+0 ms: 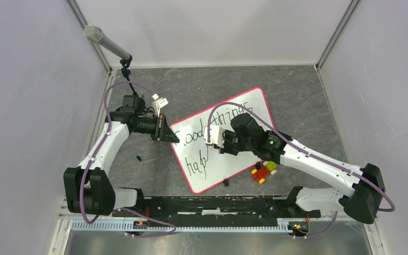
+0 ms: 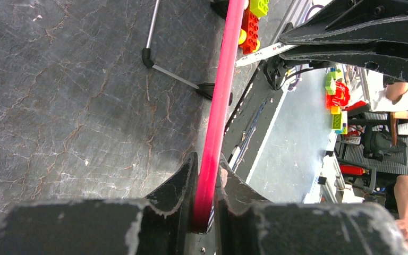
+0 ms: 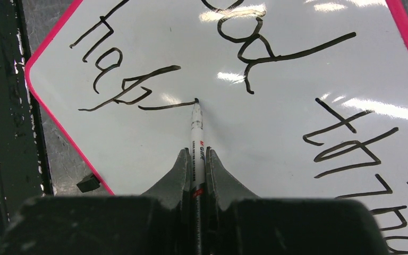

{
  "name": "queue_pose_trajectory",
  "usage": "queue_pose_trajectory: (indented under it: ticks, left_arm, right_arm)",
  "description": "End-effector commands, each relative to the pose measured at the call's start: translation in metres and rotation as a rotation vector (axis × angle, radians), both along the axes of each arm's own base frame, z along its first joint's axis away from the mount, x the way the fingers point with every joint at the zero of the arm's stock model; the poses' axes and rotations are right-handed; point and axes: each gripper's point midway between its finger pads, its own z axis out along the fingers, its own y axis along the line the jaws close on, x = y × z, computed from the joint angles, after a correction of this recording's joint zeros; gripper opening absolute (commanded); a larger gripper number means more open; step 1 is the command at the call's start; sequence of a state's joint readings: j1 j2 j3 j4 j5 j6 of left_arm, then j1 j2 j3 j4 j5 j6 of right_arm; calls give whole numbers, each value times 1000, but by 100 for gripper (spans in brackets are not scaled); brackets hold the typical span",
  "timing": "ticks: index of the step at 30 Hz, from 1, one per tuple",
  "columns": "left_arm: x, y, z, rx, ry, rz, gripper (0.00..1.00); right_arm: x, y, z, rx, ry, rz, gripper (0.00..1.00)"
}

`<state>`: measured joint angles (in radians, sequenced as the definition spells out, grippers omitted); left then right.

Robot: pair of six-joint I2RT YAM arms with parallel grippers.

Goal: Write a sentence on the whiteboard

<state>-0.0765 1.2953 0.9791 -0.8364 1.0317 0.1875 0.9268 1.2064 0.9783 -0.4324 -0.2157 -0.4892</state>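
The whiteboard (image 1: 244, 114) lies tilted on the dark table, white with a red-pink rim. My left gripper (image 1: 171, 137) is shut on its left rim (image 2: 218, 106), seen edge-on in the left wrist view. My right gripper (image 1: 211, 142) is shut on a white marker (image 3: 196, 130) whose tip touches the board (image 3: 276, 175). The sentence (image 3: 244, 48) reads "Good things" on one line and "hap" (image 3: 122, 79) on the second, with the marker tip at the end of its last stroke.
A cluster of red, yellow and green toy bricks (image 1: 264, 171) lies by the board's lower right edge. A small black cap (image 1: 226, 183) lies at the board's near edge, another black bit (image 1: 138, 158) to its left. A microphone (image 1: 106, 43) stands at back left.
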Motion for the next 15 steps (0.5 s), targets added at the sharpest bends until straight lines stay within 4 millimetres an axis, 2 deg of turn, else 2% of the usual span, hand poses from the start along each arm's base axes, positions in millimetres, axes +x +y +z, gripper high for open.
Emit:
queue_pose_trajectory:
  ticks: [1, 8, 15]
  left_arm:
    - [17, 6, -2, 72, -91, 14, 2]
    - [17, 7, -3, 75, -94, 14, 2]
    - [17, 6, -4, 73, -86, 12, 2]
  right_arm:
    - [6, 6, 11, 16, -30, 8, 0]
    - [-8, -6, -14, -22, 25, 13, 0]
    - [-32, -16, -44, -43, 109, 38, 0]
